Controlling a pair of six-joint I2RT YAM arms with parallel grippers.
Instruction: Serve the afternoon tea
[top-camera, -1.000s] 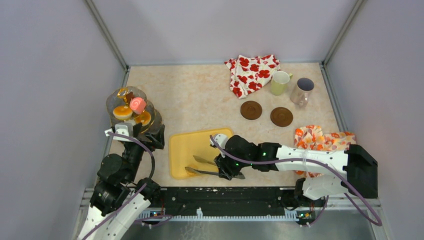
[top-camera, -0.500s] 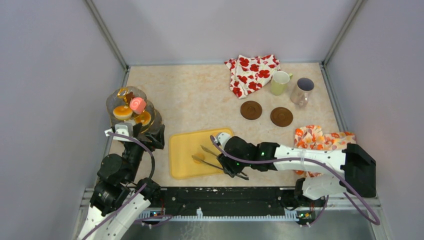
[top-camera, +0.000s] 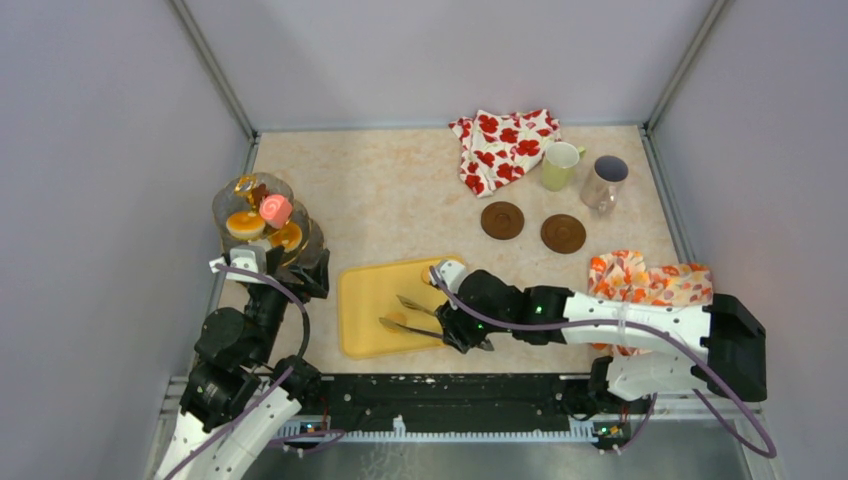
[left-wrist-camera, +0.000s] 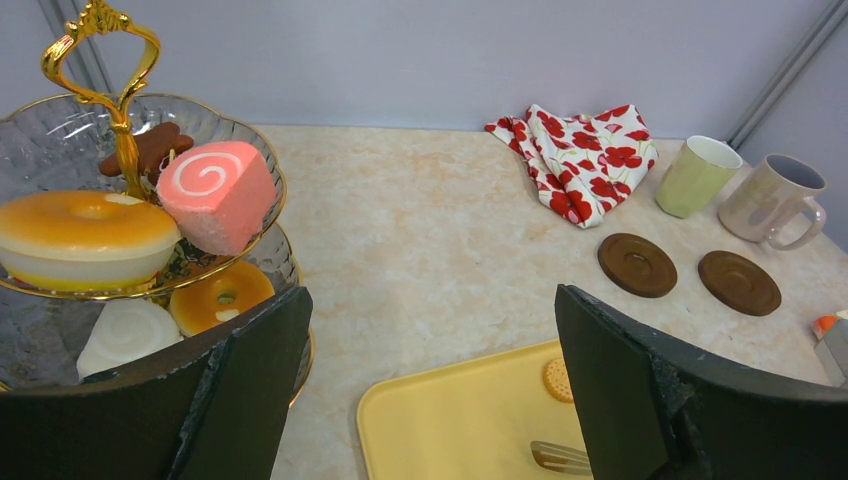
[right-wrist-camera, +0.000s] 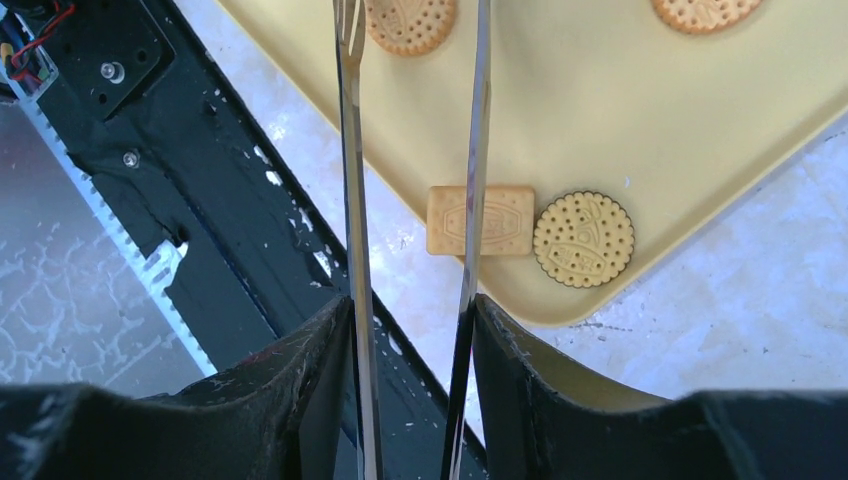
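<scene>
A tiered glass stand (top-camera: 232, 200) at the left holds toy sweets: a pink swirl roll (left-wrist-camera: 215, 195), an orange ring cake (left-wrist-camera: 85, 235) and others below. My left gripper (left-wrist-camera: 430, 330) is open and empty beside the stand. My right gripper (right-wrist-camera: 410, 310) is shut on long metal tongs (right-wrist-camera: 350, 180) over the yellow tray (top-camera: 365, 290). The tong arms are spread with a round biscuit (right-wrist-camera: 410, 22) between their tips. A rectangular biscuit (right-wrist-camera: 480, 220) and another round one (right-wrist-camera: 583, 238) lie near the tray's edge. A pale-yellow mug (top-camera: 560, 165) and a greyish mug (top-camera: 604, 181) stand at the back right.
Two brown coasters (top-camera: 502, 220) (top-camera: 563, 233) lie in front of the mugs. A red-flowered cloth (top-camera: 503, 146) lies at the back, an orange-flowered cloth (top-camera: 645, 280) at the right. The black base rail (right-wrist-camera: 150, 130) runs close to the tray's near edge.
My right gripper has carried the tongs a little farther from the front edge, over the tray. The left arm has not moved.
</scene>
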